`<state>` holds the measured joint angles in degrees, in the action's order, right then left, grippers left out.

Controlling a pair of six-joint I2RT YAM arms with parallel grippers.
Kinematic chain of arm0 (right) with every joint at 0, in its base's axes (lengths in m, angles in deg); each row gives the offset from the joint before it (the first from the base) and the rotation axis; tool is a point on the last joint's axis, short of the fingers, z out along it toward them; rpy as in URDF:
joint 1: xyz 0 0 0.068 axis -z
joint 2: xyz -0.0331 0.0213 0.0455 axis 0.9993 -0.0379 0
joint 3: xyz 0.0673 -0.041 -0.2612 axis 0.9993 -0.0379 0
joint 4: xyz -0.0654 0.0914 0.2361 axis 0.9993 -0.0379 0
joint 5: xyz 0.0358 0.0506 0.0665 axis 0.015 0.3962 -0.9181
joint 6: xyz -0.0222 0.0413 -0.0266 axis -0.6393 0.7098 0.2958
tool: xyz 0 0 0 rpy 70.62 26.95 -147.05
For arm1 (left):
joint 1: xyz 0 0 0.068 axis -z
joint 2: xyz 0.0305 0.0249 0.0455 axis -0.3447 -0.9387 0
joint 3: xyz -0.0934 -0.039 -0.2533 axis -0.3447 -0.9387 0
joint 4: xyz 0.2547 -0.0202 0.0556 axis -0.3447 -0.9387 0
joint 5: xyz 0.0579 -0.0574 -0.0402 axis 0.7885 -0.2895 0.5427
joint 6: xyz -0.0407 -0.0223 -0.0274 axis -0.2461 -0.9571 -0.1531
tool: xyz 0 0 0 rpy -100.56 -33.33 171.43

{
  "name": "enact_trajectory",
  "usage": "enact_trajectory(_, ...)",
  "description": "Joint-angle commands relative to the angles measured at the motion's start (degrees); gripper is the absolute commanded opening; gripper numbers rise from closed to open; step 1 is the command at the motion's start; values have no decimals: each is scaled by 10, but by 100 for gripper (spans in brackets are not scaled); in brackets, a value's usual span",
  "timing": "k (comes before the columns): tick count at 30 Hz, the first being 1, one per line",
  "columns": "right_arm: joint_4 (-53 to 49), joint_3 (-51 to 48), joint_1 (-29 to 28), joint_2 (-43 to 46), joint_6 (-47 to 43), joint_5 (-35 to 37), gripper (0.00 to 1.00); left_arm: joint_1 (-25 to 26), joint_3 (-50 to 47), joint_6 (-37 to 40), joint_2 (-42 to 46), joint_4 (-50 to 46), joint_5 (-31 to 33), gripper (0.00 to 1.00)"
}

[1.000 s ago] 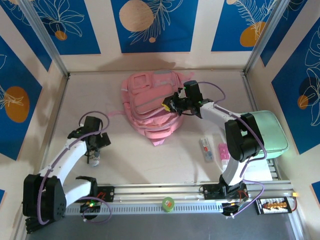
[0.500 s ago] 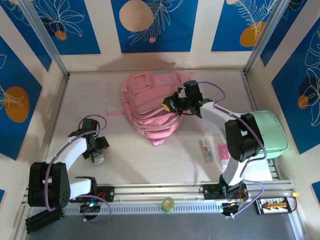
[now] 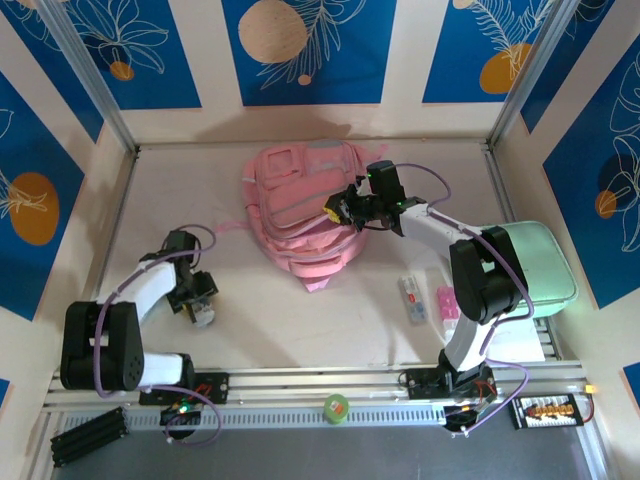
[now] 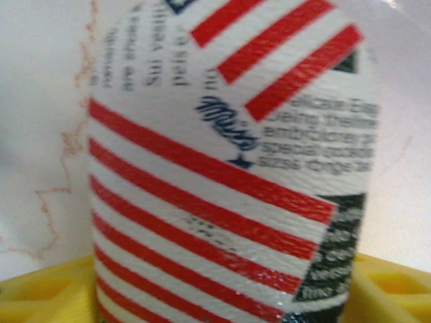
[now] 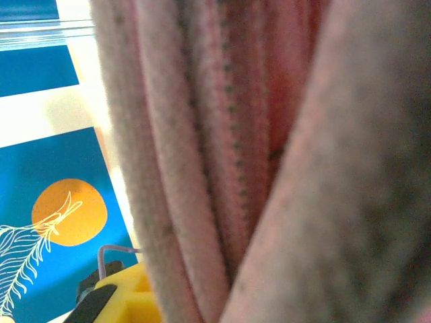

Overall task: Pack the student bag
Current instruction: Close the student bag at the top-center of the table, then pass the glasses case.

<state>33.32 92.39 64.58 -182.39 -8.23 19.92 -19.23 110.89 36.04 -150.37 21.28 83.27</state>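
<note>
The student bag (image 3: 300, 205) is a pink backpack lying at the back middle of the table. My right gripper (image 3: 345, 212) is shut on a fold of its fabric at the right edge. The right wrist view looks close onto pink folds (image 5: 222, 155) with a yellow finger (image 5: 128, 299) at the lower left. My left gripper (image 3: 198, 304) is low on the table at the left, around a small white pack with red stripes (image 4: 222, 182). That striped pack (image 3: 204, 318) sits between my yellow fingers (image 4: 40, 296), which are still closing on it.
A mint-green case (image 3: 540, 262) lies at the right edge. A white-and-red item (image 3: 412, 297) and a pink item (image 3: 447, 303) lie beside the right arm. A green roll (image 3: 335, 406) rests on the front rail. Side walls stand close by.
The left arm has come down a little, and its jaws have narrowed around the striped pack. The right arm and the bag have not moved.
</note>
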Motion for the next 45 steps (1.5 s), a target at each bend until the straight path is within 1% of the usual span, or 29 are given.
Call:
enact_trajectory(1,3,-8,-9,10,-9,-32,7,-9,20,16,-13,39,-5,56)
enact_trajectory(3,-7,-14,-9,15,-17,-28,9,-6,32,23,-10,26,4,49)
enact_trajectory(4,-18,-18,-9,20,-23,-23,13,-3,37,27,-2,23,7,48)
enact_trajectory(5,-39,-19,-8,24,-33,-14,18,1,41,30,8,20,7,47)
enact_trajectory(7,-107,-14,-8,41,-65,29,36,12,56,32,32,12,2,47)
enact_trajectory(10,-173,-26,-6,80,-93,88,53,36,94,21,60,0,-22,47)
enact_trajectory(12,-198,-40,-4,112,-103,116,59,56,121,9,69,4,-44,47)
enact_trajectory(15,-213,-64,-6,161,-113,156,63,93,162,-15,66,29,-81,47)
enact_trajectory(17,-213,-82,-10,193,-124,180,65,129,186,-26,57,56,-88,47)
enact_trajectory(20,-186,-98,-35,231,-174,201,68,183,220,-59,27,105,-115,47)
enact_trajectory(22,-154,-101,-61,243,-227,186,68,208,238,-91,-4,150,-156,47)
enact_trajectory(24,-133,-100,-90,246,-268,173,68,226,254,-120,-30,191,-182,46)
enact_trajectory(27,-105,-101,-131,247,-311,164,69,250,268,-160,-65,267,-226,46)
enact_trajectory(31,-94,-83,-155,223,-306,173,69,264,277,-207,-104,329,-268,46)
enact_trajectory(36,-70,-70,-175,193,-309,191,68,268,266,-253,-116,367,-279,46)
enact_trajectory(41,-33,-60,-180,169,-316,204,65,268,246,-304,-116,407,-289,46)
enact_trajectory(45,-5,-58,-187,163,-305,265,59,269,224,-349,-111,443,-284,46)
